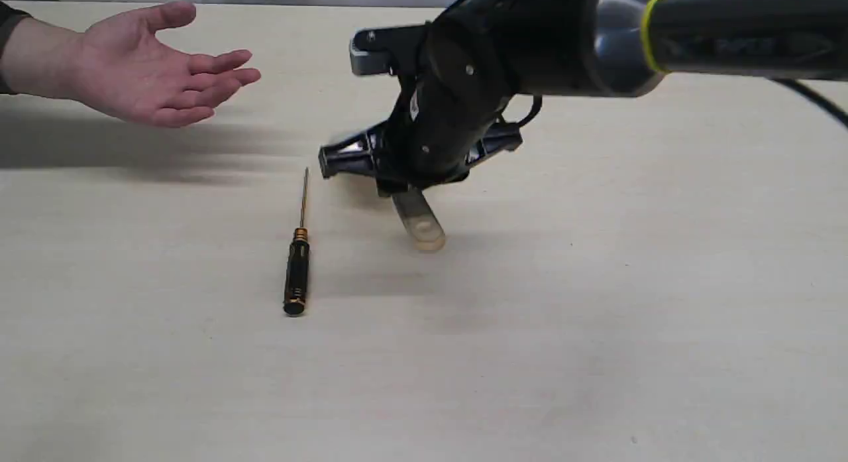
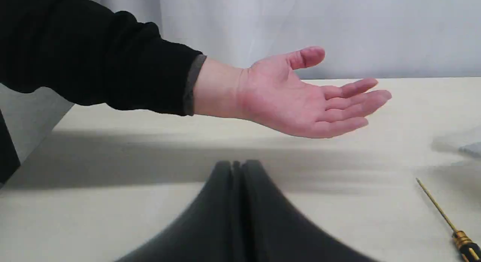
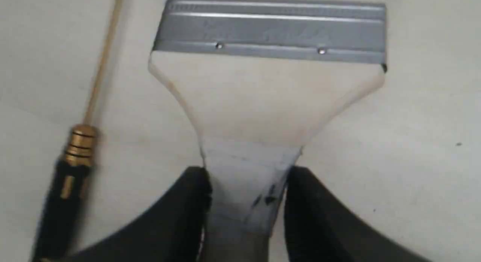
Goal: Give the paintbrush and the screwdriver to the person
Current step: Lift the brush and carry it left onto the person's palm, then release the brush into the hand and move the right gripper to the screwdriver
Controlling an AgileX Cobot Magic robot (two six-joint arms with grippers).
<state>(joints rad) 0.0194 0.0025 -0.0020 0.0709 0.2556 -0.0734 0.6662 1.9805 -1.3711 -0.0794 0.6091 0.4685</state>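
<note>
A wide flat paintbrush (image 3: 268, 96) with silver metal ferrule and pale wooden handle is clamped by the handle in the black right gripper (image 3: 246, 175) — seemingly just off the beige table (image 1: 596, 316), though blur obscures that. A slim black-handled, gold-collared screwdriver (image 1: 297, 270) lies flat beside it. The person's bare open hand (image 1: 146, 71) hovers palm-up, well apart — the left gripper (image 2: 236, 168) is pressed closed, empty.

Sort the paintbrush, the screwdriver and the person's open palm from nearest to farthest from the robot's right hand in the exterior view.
1. Paintbrush: gripped in the right hand itself.
2. Screwdriver: lying on the table, just to its left in this view.
3. Person's palm: far left, held up near the back.
</note>
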